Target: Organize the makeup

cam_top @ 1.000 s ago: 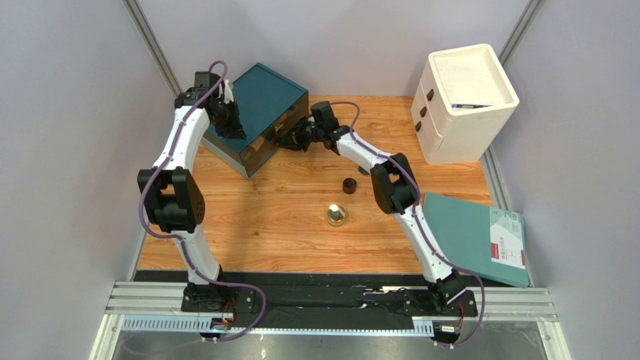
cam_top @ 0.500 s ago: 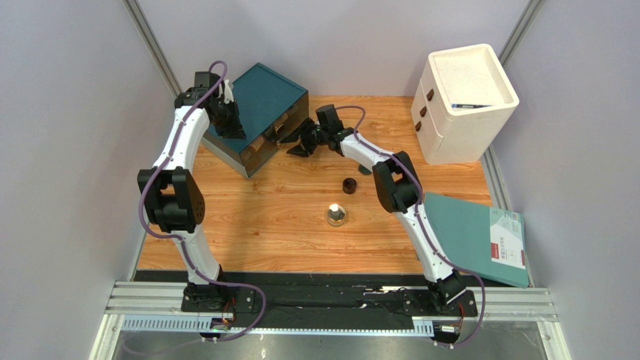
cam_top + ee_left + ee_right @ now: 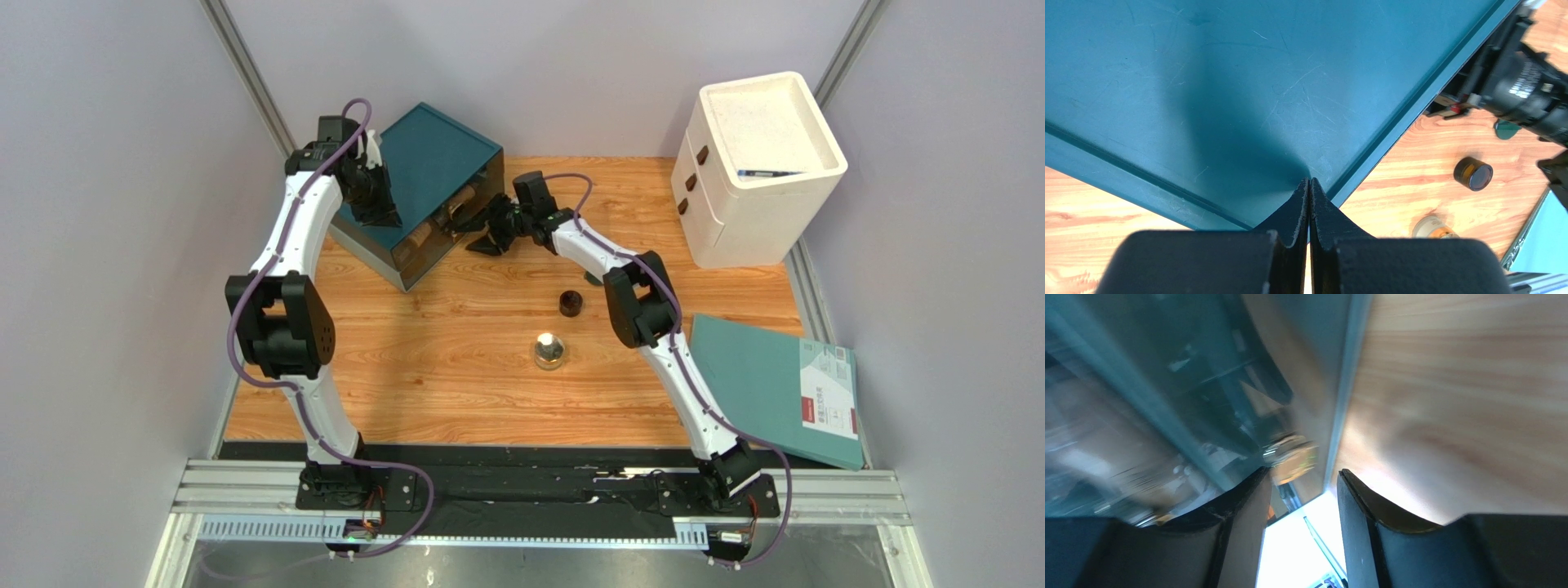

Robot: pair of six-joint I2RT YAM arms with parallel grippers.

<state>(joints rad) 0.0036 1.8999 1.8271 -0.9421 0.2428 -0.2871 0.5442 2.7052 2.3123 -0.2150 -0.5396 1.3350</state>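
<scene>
Right pincer (image 3: pixel 481 235) is hovering, jaws spread and empty, at the open front of the teal drawer box (image 3: pixel 442 153) on the far left of the bench (image 3: pixel 429 380) in the overhead view. The left pincer (image 3: pixel 378 202) is pressing on the box's top with its fingers together. Two pieces of the makeup are waiting on bare wood nearer the arms: the dark brown jar (image 3: pixel 569 303) and, just nearer again, the gold compact (image 3: pixel 548 352). The white drawer cabinet (image 3: pixel 754 159) is standing far right. A teal board (image 3: pixel 761 380), near right, is carrying a white label (image 3: pixel 832 398) with a red patch, its print too small to read.

From the left wrist, the shut fingers are resting on the scratched teal top. Beyond its edge the jar, the compact and a dark green piece (image 3: pixel 1505 129) are lying apart. White lettering on the right arm (image 3: pixel 1530 86) is not legible.

From the right wrist, blurred, nothing is sitting between the fingers, and a gold-brown shape (image 3: pixel 1290 459) is showing, seemingly inside the box. The step looks like loading the box. Withdrawing straight out, clear of the contents, with the left pincer bracing the box, should serve best.
</scene>
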